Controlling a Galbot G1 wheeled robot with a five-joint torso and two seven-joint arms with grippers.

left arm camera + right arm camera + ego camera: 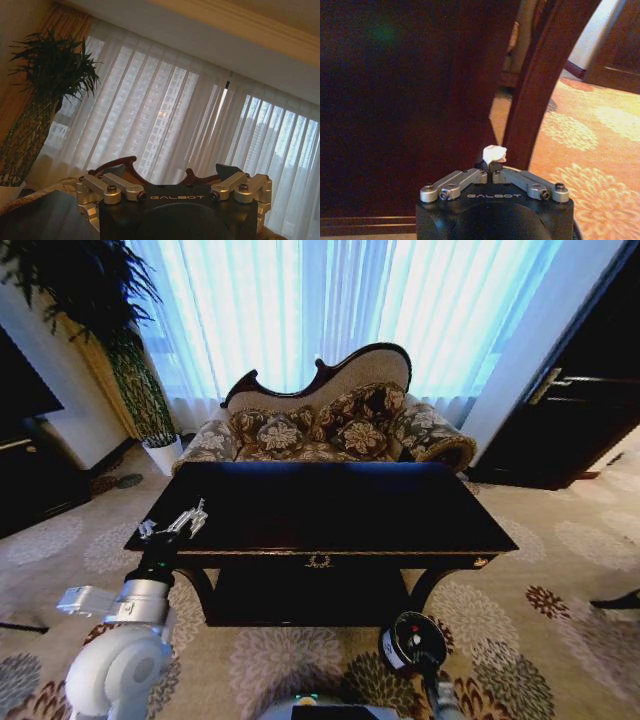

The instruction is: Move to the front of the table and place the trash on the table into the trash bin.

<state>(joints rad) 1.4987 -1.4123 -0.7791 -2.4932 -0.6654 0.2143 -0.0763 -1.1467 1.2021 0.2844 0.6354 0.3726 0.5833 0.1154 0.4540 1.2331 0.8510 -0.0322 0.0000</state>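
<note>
Tabletop (330, 502): dark, glossy, bare across its visible top; gold ornament at near centre.
Left hand (190, 521): raised over the near-left corner of the tabletop, fingers spread, holding nothing.
Right hand (491, 170): low, near the floor in front of the table's right leg, fingers pressed together on a small white paper wad (494, 153).
Trash bin (412, 643): dark cylinder on the carpet, near side of the table, right of centre; right arm just beside it in the head view.
Step in hand: probably carrying the wad to the bin for release.
Doing it well: centre the pinch over the bin's open mouth, clear of the rim and table leg, then part the fingers fully; light paper may cling, so release low inside.
</note>
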